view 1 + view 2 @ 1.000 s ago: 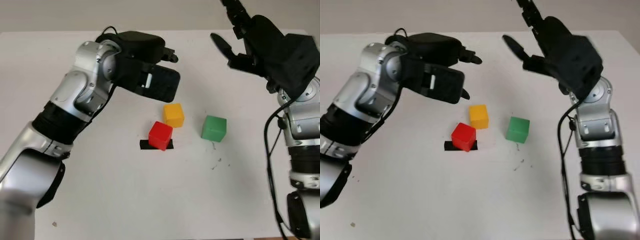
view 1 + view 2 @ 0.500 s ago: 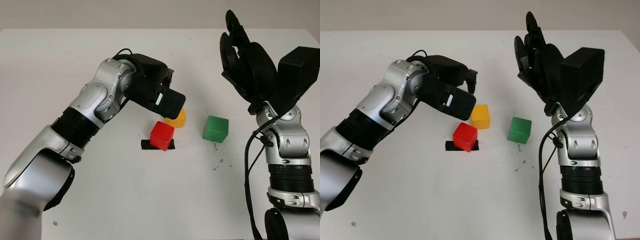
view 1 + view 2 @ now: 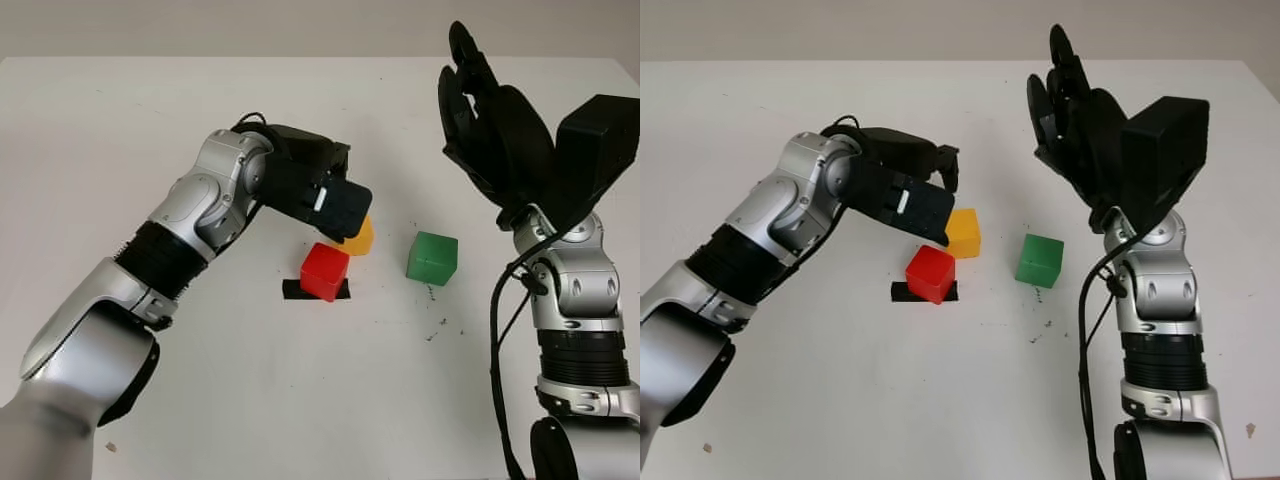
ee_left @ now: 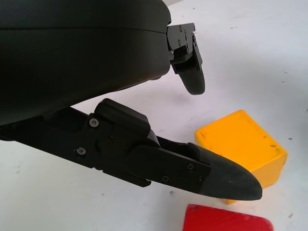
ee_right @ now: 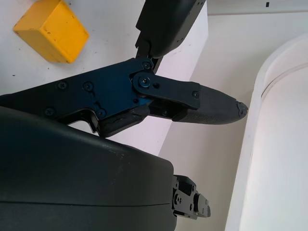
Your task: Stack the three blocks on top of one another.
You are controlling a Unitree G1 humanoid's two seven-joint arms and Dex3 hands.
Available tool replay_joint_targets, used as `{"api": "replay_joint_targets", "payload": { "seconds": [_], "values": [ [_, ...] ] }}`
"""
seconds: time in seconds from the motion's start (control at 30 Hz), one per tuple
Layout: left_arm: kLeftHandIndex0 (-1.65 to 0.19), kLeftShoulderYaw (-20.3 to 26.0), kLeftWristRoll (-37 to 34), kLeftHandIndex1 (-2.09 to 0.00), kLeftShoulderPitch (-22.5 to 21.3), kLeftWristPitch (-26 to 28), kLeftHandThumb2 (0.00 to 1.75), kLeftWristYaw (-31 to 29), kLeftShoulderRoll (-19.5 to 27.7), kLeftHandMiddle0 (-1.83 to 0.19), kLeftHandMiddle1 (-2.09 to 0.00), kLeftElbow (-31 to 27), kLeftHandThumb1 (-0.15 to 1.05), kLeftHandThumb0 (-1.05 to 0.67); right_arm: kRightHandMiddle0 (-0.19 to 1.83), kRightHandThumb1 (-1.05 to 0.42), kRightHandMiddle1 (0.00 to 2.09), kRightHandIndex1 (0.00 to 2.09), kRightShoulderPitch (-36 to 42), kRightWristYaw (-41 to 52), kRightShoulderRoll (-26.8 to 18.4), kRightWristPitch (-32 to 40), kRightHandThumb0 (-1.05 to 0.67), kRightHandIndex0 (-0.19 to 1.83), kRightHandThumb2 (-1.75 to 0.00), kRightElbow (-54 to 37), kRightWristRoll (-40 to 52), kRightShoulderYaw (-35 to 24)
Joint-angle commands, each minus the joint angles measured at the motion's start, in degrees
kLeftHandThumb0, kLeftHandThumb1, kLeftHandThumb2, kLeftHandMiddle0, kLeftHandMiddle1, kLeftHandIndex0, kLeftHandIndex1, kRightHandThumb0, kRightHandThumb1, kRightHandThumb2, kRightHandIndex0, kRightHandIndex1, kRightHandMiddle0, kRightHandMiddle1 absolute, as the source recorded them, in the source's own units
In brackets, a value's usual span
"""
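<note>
While the black left hand [image 3: 925, 195] hovers open just over the yellow plastic cube [image 3: 963, 232], holding nothing, the black right hand [image 3: 495, 130] hangs open, raised well above the white table [image 3: 300, 400]. Red plastic cube [image 3: 324, 271] sits on a black tape strip [image 3: 292, 289], just beside the yellow; green plastic cube [image 3: 432, 258] stands apart to their right.

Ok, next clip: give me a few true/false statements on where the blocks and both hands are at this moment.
1. The left hand is at the yellow block, not grasping it. True.
2. The red block is stacked on the green block. False: it sits on a black tape mark, apart from the green one.
3. The right hand holds the green block. False: it is open, raised above the table.
4. No block is stacked yet. True.
</note>
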Motion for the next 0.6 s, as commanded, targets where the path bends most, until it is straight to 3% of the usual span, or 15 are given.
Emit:
{"api": "replay_joint_targets", "payload": {
  "seconds": [0.0, 0.07, 0.17, 0.23, 0.37, 0.57],
  "values": [
    [0.19, 0.5, -0.4, -0.94, 0.8, 0.3, 0.19, 0.5, -0.3, 0.10, -0.47, 0.3, 1.05, -1.05, -0.19, -1.05, 0.00, 0.00, 0.4, 0.3, -0.8, -0.9, -0.72, -0.19, -0.63, -0.8, 0.1, -0.3],
    [0.19, 0.8, -1.0, -0.91, 0.7, 1.4, 0.18, -0.6, -0.7, 0.16, -0.69, 0.1, 1.05, -1.05, -0.19, -1.05, 0.00, 0.00, 0.4, 0.5, -1.0, -1.0, -0.72, -0.19, -0.63, -0.8, 0.1, -0.4],
    [0.19, 0.6, -1.3, -0.84, 0.7, 2.5, 0.17, -1.8, -0.7, 0.19, -0.75, -0.5, 1.05, -1.05, -0.19, -1.05, 0.00, 0.00, 0.4, 0.8, -1.4, -1.6, -0.72, -0.19, -0.62, -0.7, -0.1, -0.4],
    [0.19, 0.5, -1.3, -0.92, 1.0, 2.5, 0.17, -1.3, -0.8, 0.19, -0.83, -0.5, 1.05, -1.05, -0.19, -1.05, 0.00, 0.00, 0.4, 0.9, -1.6, -1.8, -0.71, -0.19, -0.62, -0.8, -0.2, -0.4],
    [0.19, -0.7, 0.1, -0.94, 1.4, 2.9, 0.16, -1.3, -0.7, 0.18, -0.66, -1.4, 1.05, -1.05, -0.19, -1.05, 0.00, 0.00, 0.4, 0.8, -1.6, -1.5, -0.71, -0.19, -0.62, -1.1, 0.0, -0.5],
    [0.19, -2.0, 2.4, -1.15, 2.3, 2.1, 0.18, -1.5, -0.4, 0.19, -0.83, -2.5, 1.05, -1.05, -0.19, -1.05, 0.00, 0.00, 0.4, 0.8, -1.7, -2.5, -0.73, -0.19, -0.63, -1.0, -0.3, -0.5]
  ]
}}
